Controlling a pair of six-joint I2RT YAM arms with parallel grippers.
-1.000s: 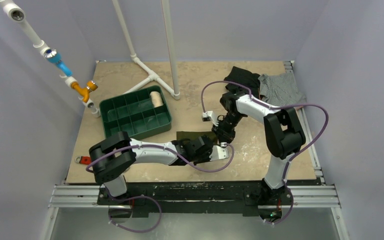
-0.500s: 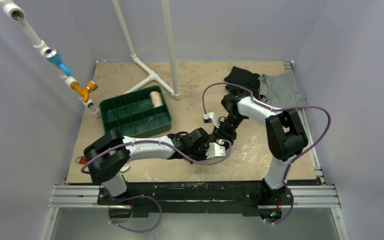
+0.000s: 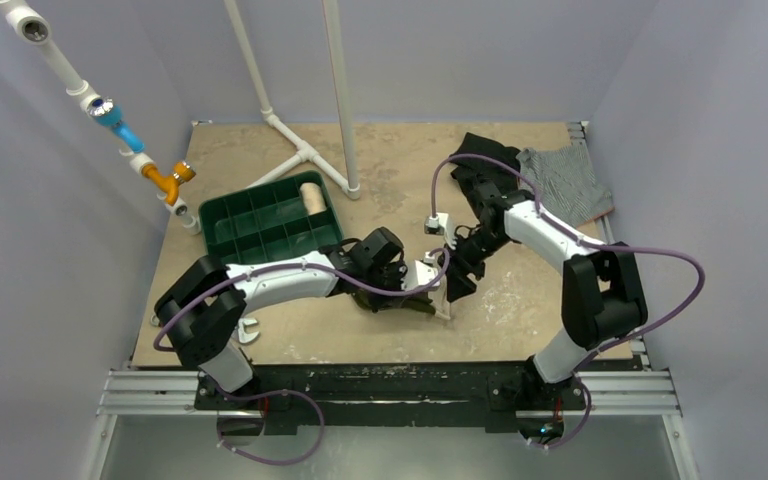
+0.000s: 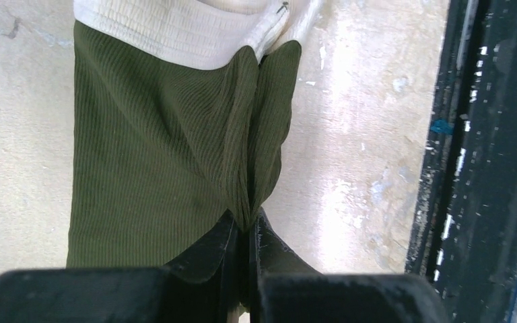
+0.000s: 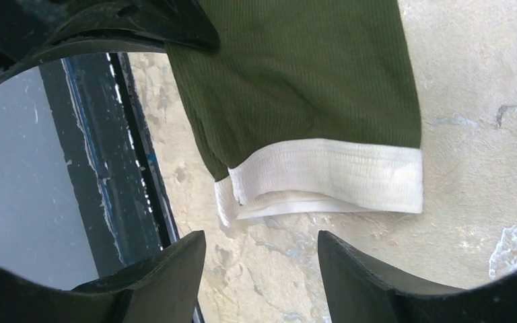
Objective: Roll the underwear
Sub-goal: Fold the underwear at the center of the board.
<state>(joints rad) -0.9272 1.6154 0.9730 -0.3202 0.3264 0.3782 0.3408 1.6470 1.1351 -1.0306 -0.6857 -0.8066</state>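
The underwear (image 4: 155,148) lies on the table, olive-green ribbed cloth with a cream waistband (image 4: 175,30) at its far end. My left gripper (image 4: 246,232) is shut on a pinched fold at the olive end. In the right wrist view the underwear (image 5: 296,74) fills the top, and the waistband (image 5: 323,178) lies just beyond my right gripper (image 5: 259,252). That gripper is open, with bare table between its fingers. From above, the underwear (image 3: 403,304) sits near the table's front middle. It is mostly hidden under the left gripper (image 3: 407,290), with the right gripper (image 3: 457,284) beside it.
A green compartment tray (image 3: 260,250) holds a cream roll (image 3: 310,197) at the left. White pipe frame (image 3: 305,155) stands behind it. A black garment (image 3: 485,150) and a grey striped garment (image 3: 560,180) lie at the back right. The black front rail (image 4: 485,161) runs close to the underwear.
My left gripper has closed on the olive cloth and risen a little. My right gripper has let go, opened and risen a little.
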